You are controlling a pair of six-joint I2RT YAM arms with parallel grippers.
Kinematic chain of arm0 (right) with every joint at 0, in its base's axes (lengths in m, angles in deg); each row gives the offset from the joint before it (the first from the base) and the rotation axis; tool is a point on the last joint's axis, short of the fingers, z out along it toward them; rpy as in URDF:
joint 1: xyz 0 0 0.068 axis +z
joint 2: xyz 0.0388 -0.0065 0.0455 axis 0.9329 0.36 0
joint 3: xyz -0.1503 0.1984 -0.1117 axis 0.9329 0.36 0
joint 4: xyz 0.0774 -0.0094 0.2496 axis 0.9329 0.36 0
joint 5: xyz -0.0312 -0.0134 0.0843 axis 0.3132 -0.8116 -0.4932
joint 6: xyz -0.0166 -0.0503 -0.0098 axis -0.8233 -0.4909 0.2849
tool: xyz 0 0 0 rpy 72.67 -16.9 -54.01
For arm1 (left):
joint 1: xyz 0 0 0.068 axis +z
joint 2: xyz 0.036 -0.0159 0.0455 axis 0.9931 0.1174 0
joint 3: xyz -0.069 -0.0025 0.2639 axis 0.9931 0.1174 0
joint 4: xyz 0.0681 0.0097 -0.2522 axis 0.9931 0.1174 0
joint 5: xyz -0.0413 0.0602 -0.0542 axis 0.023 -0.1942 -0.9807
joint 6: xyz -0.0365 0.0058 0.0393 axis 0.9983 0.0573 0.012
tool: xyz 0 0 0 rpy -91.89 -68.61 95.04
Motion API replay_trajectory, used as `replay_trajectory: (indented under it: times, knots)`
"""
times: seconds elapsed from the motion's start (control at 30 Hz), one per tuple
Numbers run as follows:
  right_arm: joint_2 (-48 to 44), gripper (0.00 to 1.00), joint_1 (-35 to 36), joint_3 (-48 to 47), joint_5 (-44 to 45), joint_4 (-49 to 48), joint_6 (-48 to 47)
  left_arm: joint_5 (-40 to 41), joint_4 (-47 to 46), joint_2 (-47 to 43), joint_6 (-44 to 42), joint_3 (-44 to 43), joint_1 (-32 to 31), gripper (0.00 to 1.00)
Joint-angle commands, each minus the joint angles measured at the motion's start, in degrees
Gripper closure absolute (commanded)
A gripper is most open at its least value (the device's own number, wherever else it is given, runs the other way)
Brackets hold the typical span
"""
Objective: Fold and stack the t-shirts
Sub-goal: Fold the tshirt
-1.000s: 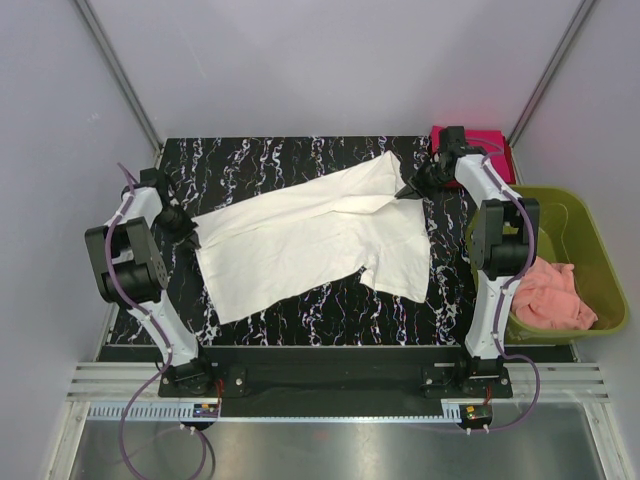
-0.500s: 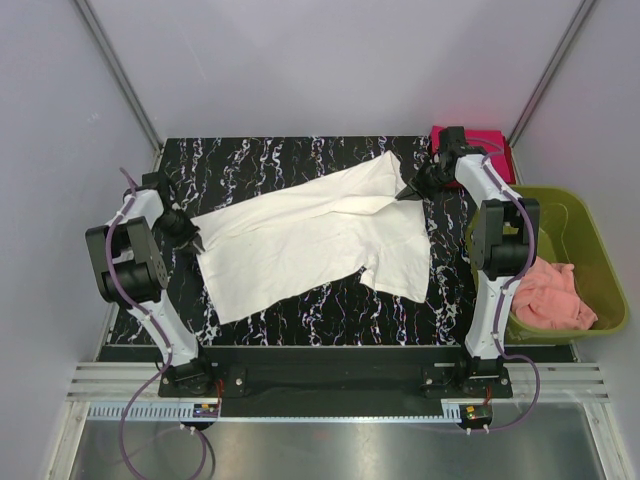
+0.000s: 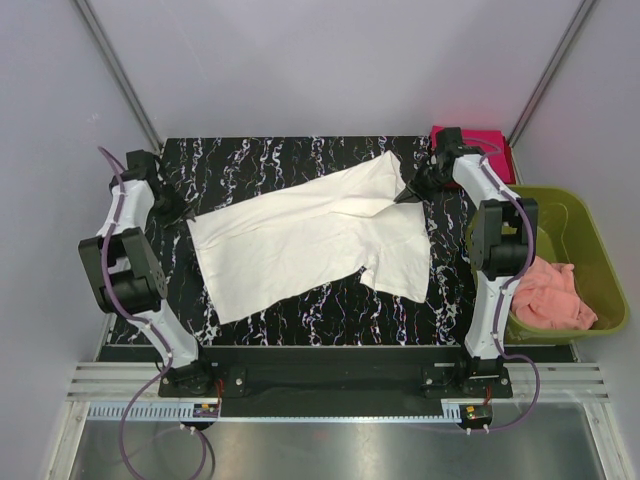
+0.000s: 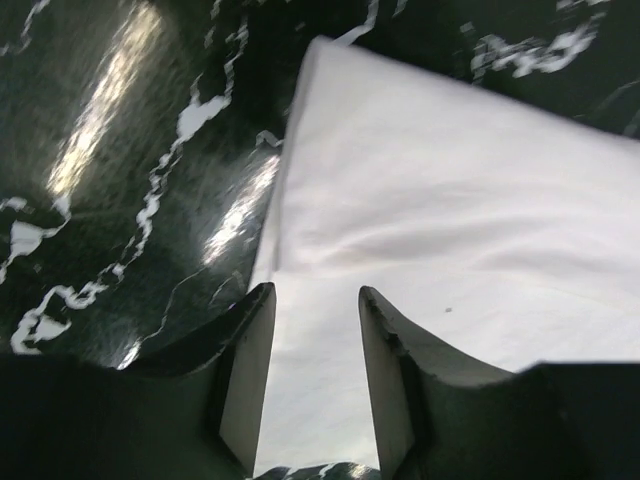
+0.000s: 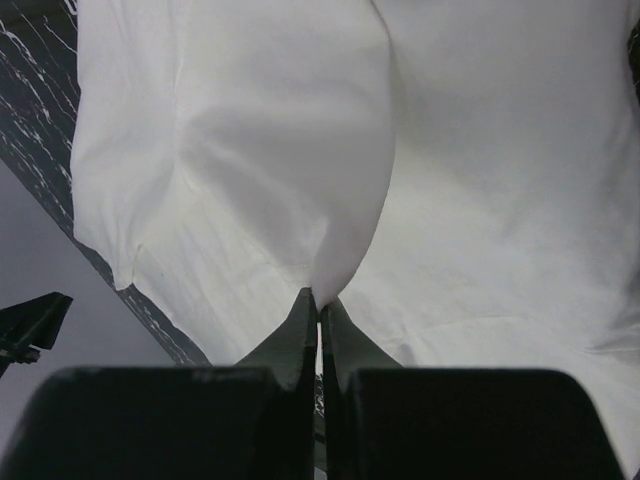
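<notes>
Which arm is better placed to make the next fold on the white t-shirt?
Probably right. The right gripper is shut on the white t-shirt near its far right end; the left gripper hangs open over its left edge, holding nothing.

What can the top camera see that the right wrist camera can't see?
Only the top camera shows the magenta-red cloth t-shirt at the far right corner, the olive-green plastic bin with a pink cloth inside, and both arms. Only the right wrist camera shows, up close, the right arm's black fingers pinched shut on a fold of white cloth. Both show the big cream-white cloth t-shirt on the black marbled table.
</notes>
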Motion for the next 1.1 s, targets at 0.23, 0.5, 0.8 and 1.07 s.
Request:
replay_trajectory:
  times: [0.23,0.5,0.8,1.07]
  knots:
    - [-5.1,1.00,3.1,8.2,5.2,-3.3,1.1,-9.7,-7.8,10.4,1.2,-5.4,-0.5,0.65]
    - [-1.4,1.00,3.1,5.5,6.3,-4.8,-0.3,-9.1,-7.4,9.1,-0.2,-3.4,-1.0,0.64]
    - [1.9,1.00,3.0,-0.2,0.0,-13.6,7.4,-10.2,-9.1,5.8,1.3,0.2,-3.6,0.64]
    - [12.5,0.98,3.0,-8.9,-5.2,-25.7,23.0,-10.2,-9.2,4.1,0.9,3.0,-5.6,0.63]
